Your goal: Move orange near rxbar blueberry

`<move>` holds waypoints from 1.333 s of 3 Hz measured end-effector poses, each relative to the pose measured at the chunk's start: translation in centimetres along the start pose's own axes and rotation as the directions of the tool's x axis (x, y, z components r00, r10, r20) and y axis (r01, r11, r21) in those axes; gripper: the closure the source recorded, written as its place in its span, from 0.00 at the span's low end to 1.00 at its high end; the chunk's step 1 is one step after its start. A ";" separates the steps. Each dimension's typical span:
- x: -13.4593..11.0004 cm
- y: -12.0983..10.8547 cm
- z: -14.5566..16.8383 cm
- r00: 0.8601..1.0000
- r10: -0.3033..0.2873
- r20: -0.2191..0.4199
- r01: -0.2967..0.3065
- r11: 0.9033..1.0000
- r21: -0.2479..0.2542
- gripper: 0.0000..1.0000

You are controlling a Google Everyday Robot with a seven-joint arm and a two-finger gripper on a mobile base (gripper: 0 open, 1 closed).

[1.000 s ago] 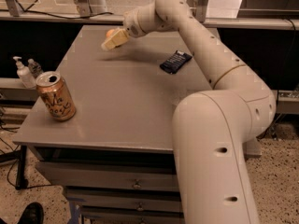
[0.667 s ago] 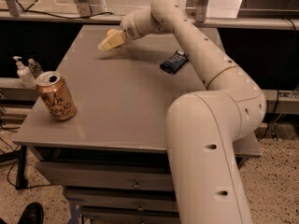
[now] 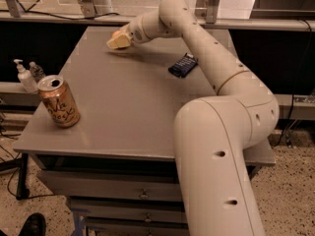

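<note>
My gripper (image 3: 118, 42) is at the far left part of the grey table (image 3: 128, 112), low over its top. A small patch of orange colour (image 3: 116, 34) shows at the gripper's upper edge; it looks like the orange, mostly hidden by the gripper. The rxbar blueberry (image 3: 183, 65), a flat dark navy bar, lies on the table's far right part, well to the right of the gripper. My arm reaches from the front right across the table, passing just behind the bar.
A copper drink can (image 3: 59, 101) stands upright near the table's front left edge. A small pump bottle and a small capped bottle stand on a ledge left of the table. Drawers sit under the table; a rail runs behind it.
The gripper has stayed at nearly the same spot on the far left of the table. The arm's near, thick links have shifted left in view. The bar and can have not moved.
</note>
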State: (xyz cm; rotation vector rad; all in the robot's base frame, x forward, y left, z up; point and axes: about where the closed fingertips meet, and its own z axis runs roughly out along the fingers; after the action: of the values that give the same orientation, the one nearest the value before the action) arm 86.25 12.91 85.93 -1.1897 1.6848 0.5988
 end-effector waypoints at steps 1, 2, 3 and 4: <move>0.1 -0.3 -0.8 1.000 0.004 0.006 -0.004 1.000 0.013 0.63; -0.6 -0.4 -2.9 1.000 -0.006 0.031 0.005 1.000 0.030 0.85; -1.8 -0.4 -6.7 0.997 -0.028 0.067 0.024 0.998 0.060 1.00; -2.0 0.2 -11.7 0.995 -0.027 0.096 0.016 0.993 0.114 1.00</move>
State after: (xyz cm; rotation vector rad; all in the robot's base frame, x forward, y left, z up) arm 81.29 4.43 92.67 -1.0798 1.5997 0.5329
